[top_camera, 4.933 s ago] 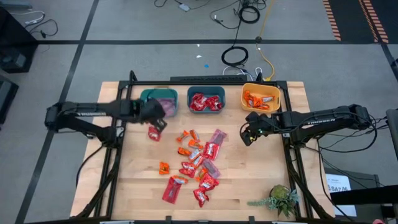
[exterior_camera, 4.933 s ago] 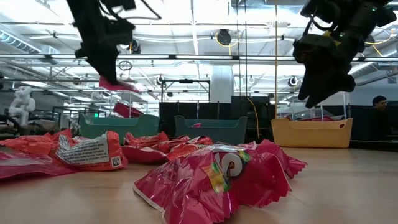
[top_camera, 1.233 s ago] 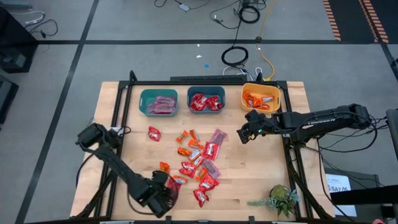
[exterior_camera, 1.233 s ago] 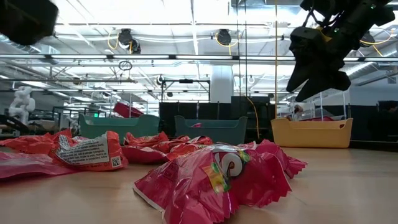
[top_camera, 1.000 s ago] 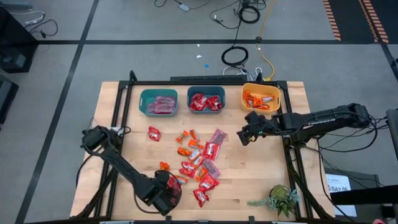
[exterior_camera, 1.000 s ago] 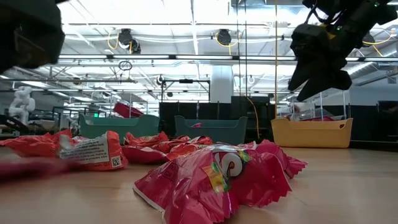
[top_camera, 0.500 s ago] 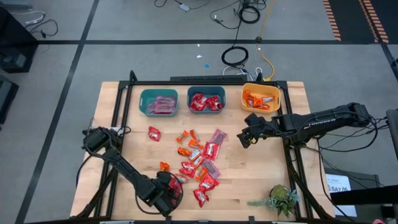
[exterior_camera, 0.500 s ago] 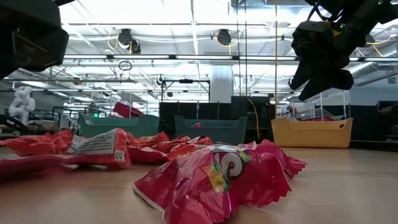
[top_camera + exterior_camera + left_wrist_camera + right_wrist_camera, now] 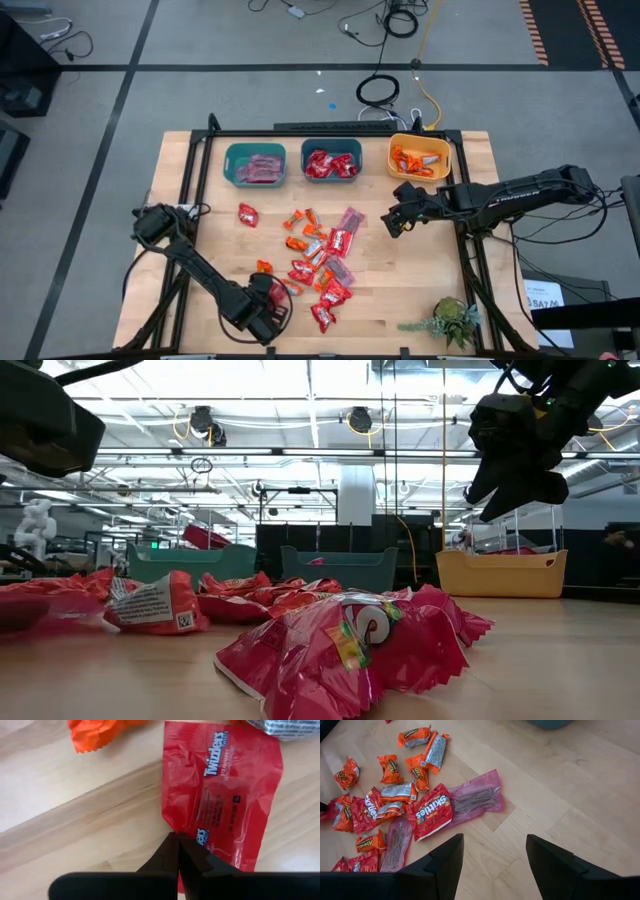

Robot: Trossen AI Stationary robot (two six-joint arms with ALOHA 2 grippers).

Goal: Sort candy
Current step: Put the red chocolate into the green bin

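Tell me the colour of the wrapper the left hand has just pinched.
Red, with white lettering. The wrapper shows best in the left wrist view, its edge caught by the left hand.

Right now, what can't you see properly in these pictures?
- Long red Twizzlers wrapper: in the left wrist view the shut left gripper covers its near edge, so a real grip can't be confirmed.
- Same wrapper from above: hidden under the left arm.
- Teal plastic bin contents: the low view shows only its wall.
- Small orange wrappers: print too small from above.
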